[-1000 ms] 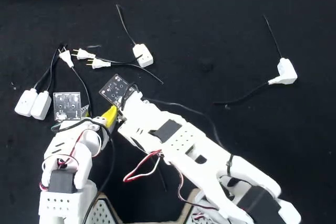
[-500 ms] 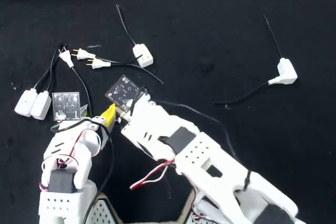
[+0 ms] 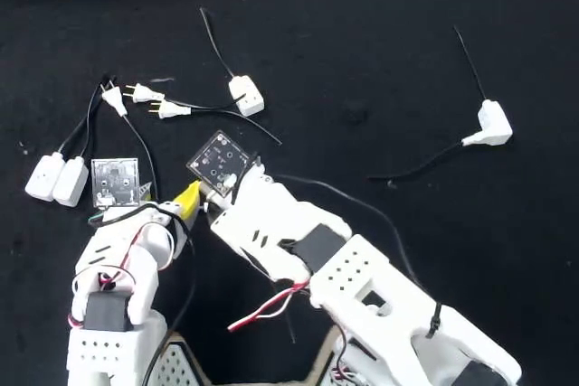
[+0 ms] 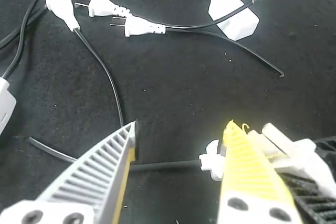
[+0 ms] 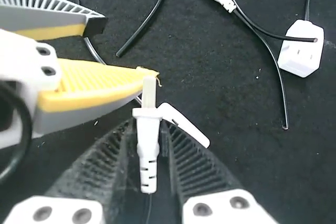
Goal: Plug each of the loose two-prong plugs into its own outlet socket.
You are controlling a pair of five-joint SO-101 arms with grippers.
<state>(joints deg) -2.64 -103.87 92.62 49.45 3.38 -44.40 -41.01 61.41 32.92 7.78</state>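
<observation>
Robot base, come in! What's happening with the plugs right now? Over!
Right gripper shut on white plug. Left gripper open, yellow finger close by its tip. Outlet socket empty, black cord lying over it.

The plug [image 5: 146,145] is smooth plastic, the cloth [image 5: 236,103] matt, rough.

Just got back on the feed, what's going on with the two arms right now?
The right gripper is shut on one white two-prong plug, close to the left arm. The left gripper is open right beside it, its yellow finger next to the plug. Three other plugs lie loose on the black table, and the outlet socket near them shows empty slots.
</observation>
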